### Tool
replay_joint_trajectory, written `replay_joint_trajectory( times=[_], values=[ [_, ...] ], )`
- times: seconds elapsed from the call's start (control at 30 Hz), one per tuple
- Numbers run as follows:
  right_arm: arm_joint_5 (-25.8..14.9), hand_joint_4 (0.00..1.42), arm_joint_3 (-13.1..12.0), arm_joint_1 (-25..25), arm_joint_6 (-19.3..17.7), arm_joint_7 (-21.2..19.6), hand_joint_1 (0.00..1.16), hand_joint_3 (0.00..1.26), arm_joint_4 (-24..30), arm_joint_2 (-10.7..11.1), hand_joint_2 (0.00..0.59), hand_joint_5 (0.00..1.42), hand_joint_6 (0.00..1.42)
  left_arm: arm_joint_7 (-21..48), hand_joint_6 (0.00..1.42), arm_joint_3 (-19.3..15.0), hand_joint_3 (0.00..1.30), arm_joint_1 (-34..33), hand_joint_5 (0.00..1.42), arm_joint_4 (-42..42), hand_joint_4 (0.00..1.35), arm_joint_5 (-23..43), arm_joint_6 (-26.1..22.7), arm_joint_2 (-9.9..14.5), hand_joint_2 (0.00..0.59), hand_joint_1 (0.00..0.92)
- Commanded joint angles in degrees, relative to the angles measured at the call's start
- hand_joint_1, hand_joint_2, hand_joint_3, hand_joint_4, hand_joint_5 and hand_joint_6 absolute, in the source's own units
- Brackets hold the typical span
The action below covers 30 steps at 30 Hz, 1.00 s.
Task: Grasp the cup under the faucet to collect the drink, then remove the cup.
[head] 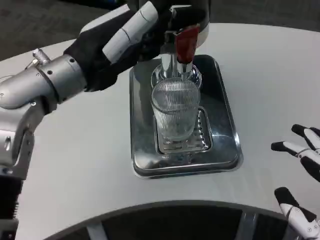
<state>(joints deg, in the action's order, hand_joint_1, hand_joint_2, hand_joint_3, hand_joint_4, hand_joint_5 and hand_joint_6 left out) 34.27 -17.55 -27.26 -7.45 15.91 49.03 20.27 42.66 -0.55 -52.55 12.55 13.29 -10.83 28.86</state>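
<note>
White round-edged table (75,165), smooth and matte, is seen against dark floor. A rectangular polished steel tray (227,120) with rounded corners is placed near the table's far middle. A slotted drip grate (202,137) is set in the tray's near half. A clear ribbed cylindrical cup (175,112) is stood upright on the grate, under the chrome faucet (170,62) with a red handle (187,42). The left hand (127,32) is raised at the faucet top; its grip cannot be told. The right hand (300,170) is raised over the table's right edge, fingers spread, nothing held.
</note>
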Motion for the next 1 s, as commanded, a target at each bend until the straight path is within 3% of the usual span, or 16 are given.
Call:
replay_joint_trajectory(
  times=[0.03,0.5,1.0],
  values=[
    [0.01,0.02,0.16,-0.37,-0.28,0.48,0.36,0.21,0.38,0.19,0.47,0.0,0.02,1.46,0.18,1.95,0.22,-0.12,0.18,1.02,0.1,-0.93,1.07,-1.3,0.084,0.0],
    [-0.26,0.02,0.59,0.44,0.23,0.5,0.36,0.21,-0.55,0.31,0.47,0.0,0.02,2.77,0.19,6.89,0.22,-0.19,0.18,3.85,0.11,-7.91,7.48,0.62,0.082,0.0],
    [-0.54,0.02,0.8,1.61,1.0,0.84,0.36,0.21,-1.45,0.47,0.47,0.0,0.02,1.19,0.15,9.26,0.17,-0.58,0.12,7.96,0.04,-14.17,16.47,1.82,0.08,0.0]
  ],
)
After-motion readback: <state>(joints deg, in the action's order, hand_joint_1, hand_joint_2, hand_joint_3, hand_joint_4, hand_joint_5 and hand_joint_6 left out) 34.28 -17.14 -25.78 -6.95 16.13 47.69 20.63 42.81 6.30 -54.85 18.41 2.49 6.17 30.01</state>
